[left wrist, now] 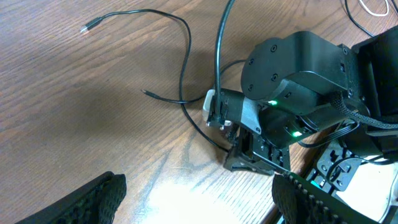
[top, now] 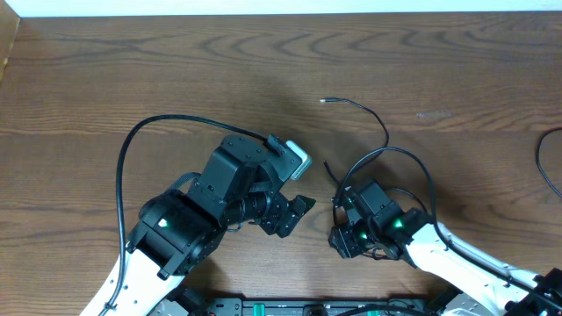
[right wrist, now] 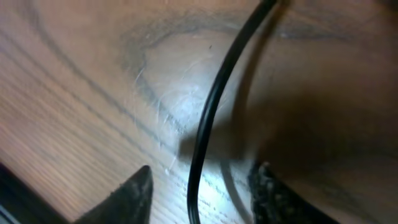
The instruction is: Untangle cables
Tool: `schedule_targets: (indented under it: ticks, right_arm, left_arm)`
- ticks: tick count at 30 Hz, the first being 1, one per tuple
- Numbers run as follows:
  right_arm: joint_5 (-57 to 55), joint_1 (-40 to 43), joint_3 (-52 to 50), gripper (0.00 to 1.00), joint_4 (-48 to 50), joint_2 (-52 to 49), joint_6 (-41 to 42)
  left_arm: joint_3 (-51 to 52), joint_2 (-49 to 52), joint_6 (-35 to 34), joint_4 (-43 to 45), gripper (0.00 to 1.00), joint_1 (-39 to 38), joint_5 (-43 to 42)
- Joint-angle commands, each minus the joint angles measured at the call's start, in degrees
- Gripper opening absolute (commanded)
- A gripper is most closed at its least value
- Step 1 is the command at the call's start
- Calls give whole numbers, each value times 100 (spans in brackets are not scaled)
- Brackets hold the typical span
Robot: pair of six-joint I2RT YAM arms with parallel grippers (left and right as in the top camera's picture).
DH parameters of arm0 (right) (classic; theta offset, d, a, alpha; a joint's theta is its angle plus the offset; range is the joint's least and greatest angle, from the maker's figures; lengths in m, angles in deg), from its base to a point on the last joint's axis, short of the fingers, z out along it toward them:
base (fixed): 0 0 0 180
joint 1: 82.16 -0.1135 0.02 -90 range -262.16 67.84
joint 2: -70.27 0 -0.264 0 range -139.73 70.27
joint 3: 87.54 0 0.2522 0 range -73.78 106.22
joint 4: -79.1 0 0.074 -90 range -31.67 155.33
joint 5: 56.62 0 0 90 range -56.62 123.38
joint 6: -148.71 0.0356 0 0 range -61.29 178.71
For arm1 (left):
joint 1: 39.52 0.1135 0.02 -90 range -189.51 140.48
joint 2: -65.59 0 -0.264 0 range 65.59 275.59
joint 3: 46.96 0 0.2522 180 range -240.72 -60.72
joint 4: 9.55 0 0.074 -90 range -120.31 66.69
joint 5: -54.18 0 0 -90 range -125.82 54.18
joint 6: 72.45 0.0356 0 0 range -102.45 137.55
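Observation:
A thin black cable [top: 373, 117] lies on the wooden table, its small plug [top: 324, 101] pointing left. It curves down toward my right gripper [top: 342, 242], which is tipped onto the table. In the right wrist view the black cable [right wrist: 211, 118] runs between the fingers of the right gripper [right wrist: 202, 194], with a gap on each side. My left gripper [top: 297, 212] hovers just left of it, open and empty. The left wrist view shows the cable [left wrist: 185, 56], its plug [left wrist: 87, 28] and the right gripper [left wrist: 247, 163] ahead of the open left gripper [left wrist: 199, 202]. A pale cord loop [left wrist: 372, 10] shows at the top right edge.
A thicker black arm wire [top: 123, 175] arcs over the left arm, and another [top: 413, 167] loops over the right wrist. A further thin dark cord [top: 540, 162] curves at the right edge. The table's near edge lies just behind both grippers.

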Motion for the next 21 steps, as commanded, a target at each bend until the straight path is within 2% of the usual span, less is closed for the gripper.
schedule_targets:
  ticks: [1, 4, 9, 12, 17, 21]
  right_arm:
    - [-50, -50, -310, 34, 175, -31, 350]
    - [-52, -50, -391, 1, 457, -31, 424]
    - [-144, -7, -321, 1, 1668, -7, 614]
    - [-321, 146, 28, 1, 2011, 98, 546]
    - [-975, 723, 1040, 1, 2063, 450, -345]
    - [-2308, 1556, 2074, 1, 2063, 813, -957]
  left_arm:
    - [-105, -33, 55, 4, 81, -2, 39]
    - [-105, -31, 55, 4, 81, -2, 42]
    - [-101, -31, 55, 4, 81, -2, 39]
    - [-101, -31, 52, 4, 81, -2, 39]
    - [-96, -31, 52, 2, 81, -2, 37]
    - [-94, -31, 52, 0, 81, -2, 37]
